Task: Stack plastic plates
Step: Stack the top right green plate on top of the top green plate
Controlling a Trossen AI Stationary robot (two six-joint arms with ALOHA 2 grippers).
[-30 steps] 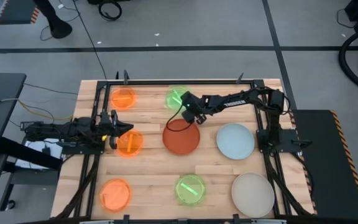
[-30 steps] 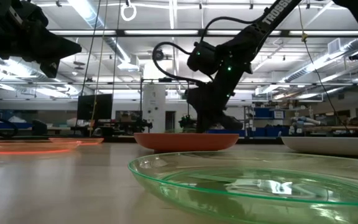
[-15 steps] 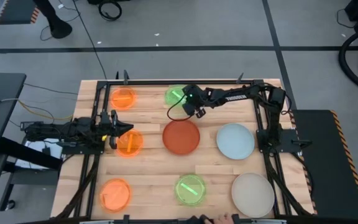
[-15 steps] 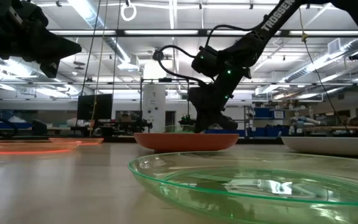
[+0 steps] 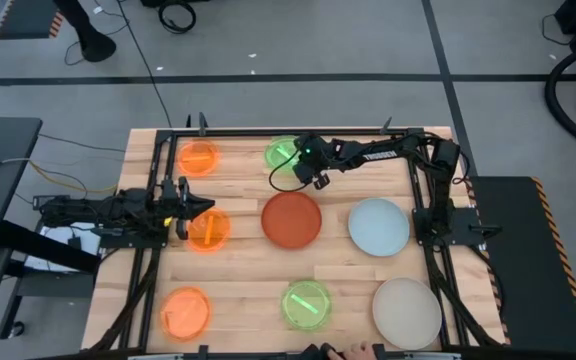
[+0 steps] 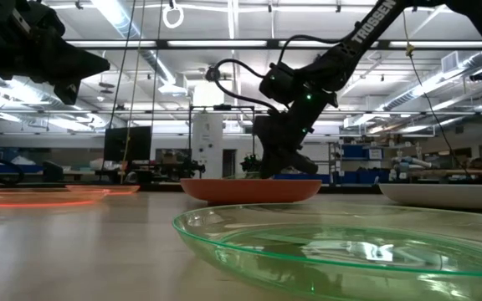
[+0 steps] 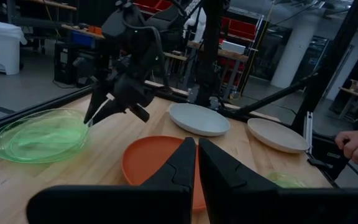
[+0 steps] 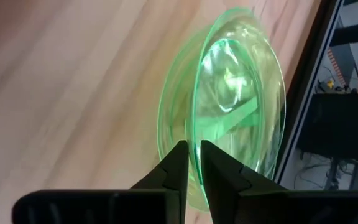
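Observation:
Several round plates lie flat on the wooden table. A translucent green plate [image 5: 282, 153] sits at the far middle and another [image 5: 306, 303] near the front. Three translucent orange plates [image 5: 208, 228] line the left side. A red-orange plate [image 5: 291, 220] is in the centre, a pale blue one [image 5: 378, 226] to its right and a beige one [image 5: 406, 312] at the near right. My right gripper [image 5: 300, 160] is at the far green plate's right side, slightly open around its rim. My left gripper [image 5: 192, 208] hovers shut beside the middle orange plate. My right gripper [image 8: 192, 149] has the far green plate's rim [image 8: 195, 135] on its right side in the narrow gap between the two fingers, one finger inside the plate and one outside. The fingers slant down from the table's right [image 7: 99, 112]. The plate still lies on the table.
A black metal frame [image 5: 268, 131] runs along the table's far edge and sides. A person's hand [image 5: 333, 352] shows at the near edge, also in the left wrist view [image 7: 356, 146]. Bare wood lies between the plates.
My right gripper has moved from above the red-orange plate's far edge toward the table's far edge, to the far green plate, and has stayed there for the last half second. No plate has visibly moved.

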